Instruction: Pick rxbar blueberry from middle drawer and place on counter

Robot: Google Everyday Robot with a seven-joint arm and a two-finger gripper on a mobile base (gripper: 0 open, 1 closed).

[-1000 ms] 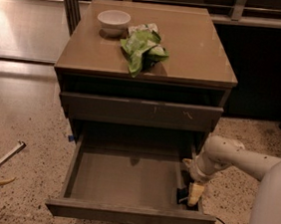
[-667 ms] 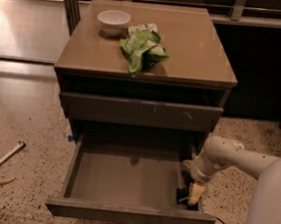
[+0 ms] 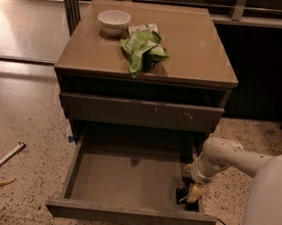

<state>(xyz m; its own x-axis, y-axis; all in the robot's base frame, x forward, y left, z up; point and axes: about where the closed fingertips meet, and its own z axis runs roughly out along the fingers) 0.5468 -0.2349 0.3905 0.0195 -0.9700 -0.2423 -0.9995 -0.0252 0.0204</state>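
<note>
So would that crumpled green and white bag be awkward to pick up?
Probably floppy: the crumpled green and white bag lies creased and slumped on the glossy tan counter. It likely weighs little and could slide on that shine. The gripper is down in the right front corner of the open grey-brown drawer.

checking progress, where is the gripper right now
In the camera view the gripper is down in the front right corner of the open middle drawer, near its right wall.
</note>
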